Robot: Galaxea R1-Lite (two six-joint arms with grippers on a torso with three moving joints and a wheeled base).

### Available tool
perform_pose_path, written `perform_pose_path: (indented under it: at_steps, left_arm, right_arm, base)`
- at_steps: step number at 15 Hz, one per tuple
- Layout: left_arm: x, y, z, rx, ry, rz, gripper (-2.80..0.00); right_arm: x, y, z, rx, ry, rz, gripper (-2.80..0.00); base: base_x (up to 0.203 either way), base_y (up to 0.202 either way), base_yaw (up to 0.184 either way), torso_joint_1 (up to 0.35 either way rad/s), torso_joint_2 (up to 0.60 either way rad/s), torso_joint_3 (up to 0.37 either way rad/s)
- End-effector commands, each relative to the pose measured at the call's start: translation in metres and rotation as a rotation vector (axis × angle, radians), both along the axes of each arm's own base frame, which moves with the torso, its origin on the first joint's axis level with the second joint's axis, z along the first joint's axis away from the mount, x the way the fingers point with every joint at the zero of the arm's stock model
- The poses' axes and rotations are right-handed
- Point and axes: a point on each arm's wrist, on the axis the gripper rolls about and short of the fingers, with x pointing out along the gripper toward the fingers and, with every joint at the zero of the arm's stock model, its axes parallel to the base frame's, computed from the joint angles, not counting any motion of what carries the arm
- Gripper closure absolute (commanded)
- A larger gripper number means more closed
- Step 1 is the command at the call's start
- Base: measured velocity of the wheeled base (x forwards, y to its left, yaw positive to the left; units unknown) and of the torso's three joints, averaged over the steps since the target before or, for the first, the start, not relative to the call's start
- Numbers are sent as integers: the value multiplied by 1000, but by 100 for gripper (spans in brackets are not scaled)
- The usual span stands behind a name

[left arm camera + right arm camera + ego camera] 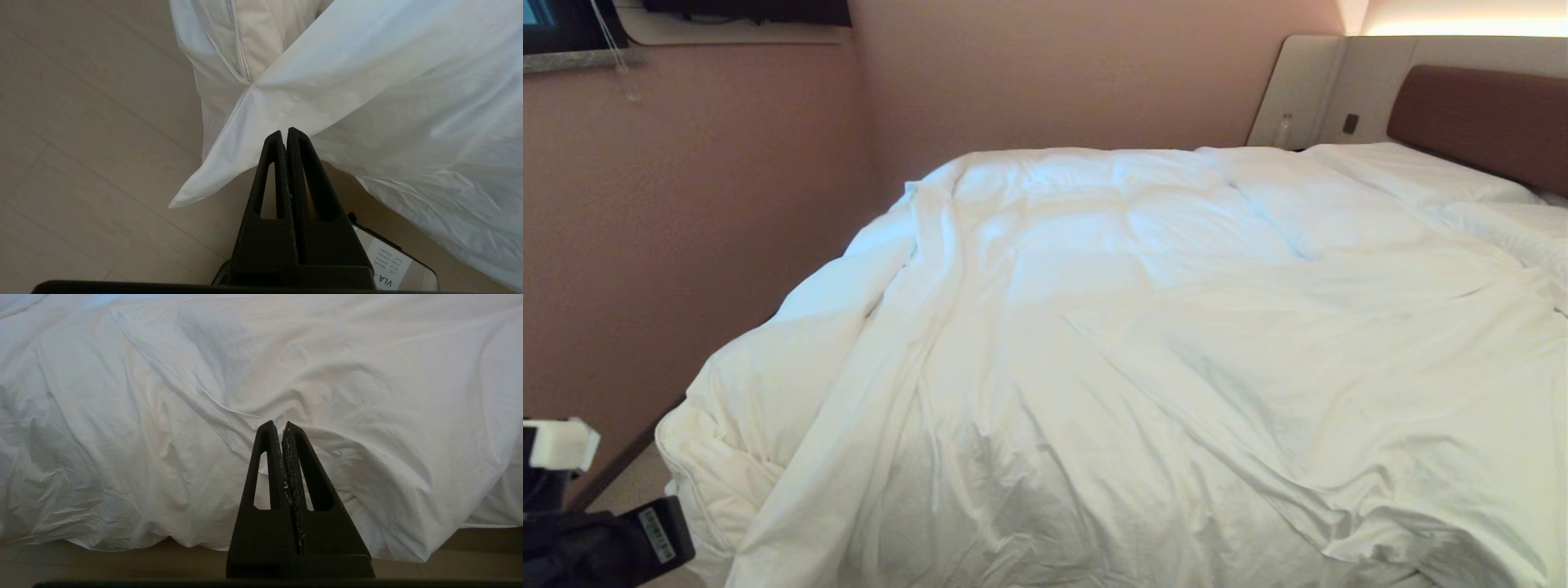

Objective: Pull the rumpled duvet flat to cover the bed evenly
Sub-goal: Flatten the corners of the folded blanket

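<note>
The white duvet (1143,327) lies rumpled over the bed (1478,114), bunched in thick folds along the left side and at the near left corner. My left arm (596,543) shows at the lower left corner of the head view, beside that corner. In the left wrist view the left gripper (284,132) is shut with nothing between its fingers, its tips just short of a pointed flap of the duvet (192,192) hanging over the floor. My right gripper (278,425) is shut and empty, facing the duvet (204,396) where it drapes over the bed's near edge.
A pink wall (686,245) runs close along the bed's left side, leaving a narrow strip of pale floor (81,143). White pillows (1413,171) lie by the brown headboard at the far right. A labelled black part of the robot (388,265) sits below the left gripper.
</note>
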Motion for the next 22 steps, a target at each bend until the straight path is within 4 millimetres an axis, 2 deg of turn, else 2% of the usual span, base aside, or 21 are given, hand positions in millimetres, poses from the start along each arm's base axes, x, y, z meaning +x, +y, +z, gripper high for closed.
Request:
perform_pose_path:
  at_steps: [1, 3, 9, 11, 12, 16, 22]
  left_arm:
    - [21, 0, -26, -1, 132, 7, 0]
    - [30, 0, -36, -3, 141, 12, 0]
    - [37, 3, -51, -6, 173, 31, 0]
    - [34, 5, -55, -4, 189, 41, 0]
    - [34, 5, -56, -3, 197, 43, -280]
    - [44, 9, -70, -4, 268, 65, -280]
    - [73, 22, -90, -9, 310, 119, -280]
  right_arm:
    - [0, 0, 0, 0, 1, 0, 0]
    - [0, 0, 0, 0, 1, 0, 0]
    - [0, 0, 0, 0, 1, 0, 0]
    - [0, 0, 0, 0, 1, 0, 0]
    - [0, 0, 0, 0, 1, 0, 0]
    - [0, 0, 0, 0, 1, 0, 0]
    - [0, 0, 0, 0, 1, 0, 0]
  base:
    - [0, 0, 0, 0, 0, 0]
    - [0, 0, 0, 0, 0, 0]
    - [0, 0, 0, 0, 0, 0]
    - [0, 0, 0, 0, 0, 0]
    - [0, 0, 0, 0, 0, 0]
    - [0, 0, 0, 0, 0, 0]
    - [0, 0, 0, 0, 0, 0]
